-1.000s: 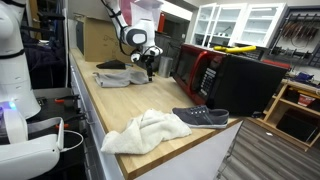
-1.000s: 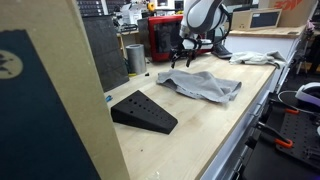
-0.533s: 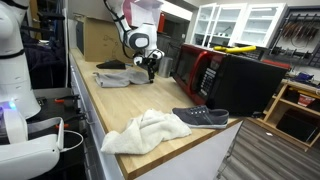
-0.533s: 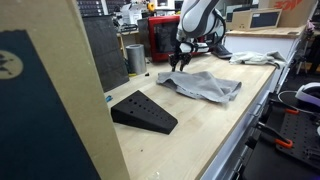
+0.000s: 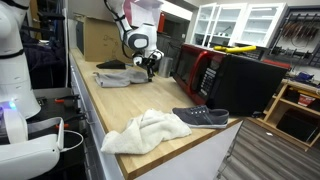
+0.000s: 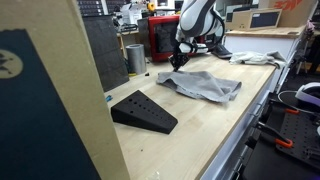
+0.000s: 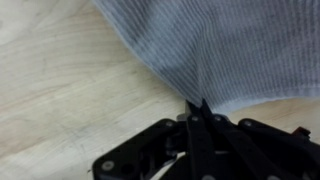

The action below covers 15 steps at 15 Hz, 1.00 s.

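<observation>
Cloth first: a grey knitted cloth lies spread on the pale wooden bench top, and in both exterior views it sits toward the end of the bench nearest the cardboard boxes. In the wrist view its near edge draws into a pucker that runs straight to my claw. The jaws are pressed together on that edge with a fold of the knit pinched between them. The rest of the cloth rests on the wood, not yet raised.

Judgement: the step in hand is the grasp itself, made low at the bench surface. The hold is thin and takes in only the hem. Any lift from here calls for a slow, straight rise with the pinch kept firm, since a loose knit could slide out.

Surroundings: a black wedge-shaped block stands well apart along the bench. A crumpled white towel and a dark low shoe lie near the other end. A red-fronted appliance stands just beyond my claw.
</observation>
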{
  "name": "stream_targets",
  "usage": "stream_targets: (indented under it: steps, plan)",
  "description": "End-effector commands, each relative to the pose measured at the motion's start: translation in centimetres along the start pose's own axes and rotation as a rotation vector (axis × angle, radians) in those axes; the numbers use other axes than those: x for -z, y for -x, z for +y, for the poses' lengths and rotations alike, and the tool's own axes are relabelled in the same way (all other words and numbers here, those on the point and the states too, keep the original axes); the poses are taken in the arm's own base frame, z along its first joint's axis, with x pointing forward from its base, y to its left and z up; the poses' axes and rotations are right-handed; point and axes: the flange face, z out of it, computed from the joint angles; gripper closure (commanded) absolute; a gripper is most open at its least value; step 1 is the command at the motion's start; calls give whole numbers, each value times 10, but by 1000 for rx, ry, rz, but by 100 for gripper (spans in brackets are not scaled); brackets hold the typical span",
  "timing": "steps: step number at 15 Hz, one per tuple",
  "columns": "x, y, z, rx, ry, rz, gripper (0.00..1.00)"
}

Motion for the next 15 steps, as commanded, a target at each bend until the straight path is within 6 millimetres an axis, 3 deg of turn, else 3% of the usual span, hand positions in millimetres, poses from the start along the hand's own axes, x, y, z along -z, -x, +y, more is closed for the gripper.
stream_targets:
  steps: [1, 9, 10, 12, 15]
  plan:
    - [29, -4, 12, 26, 7, 62, 99]
    - [96, -31, 76, 76, 128, 207, 99]
    - [105, -30, 79, 89, 136, 218, 72]
    - [121, -24, 76, 120, 147, 240, 64]
    - [146, -12, 61, 170, 150, 276, 42]
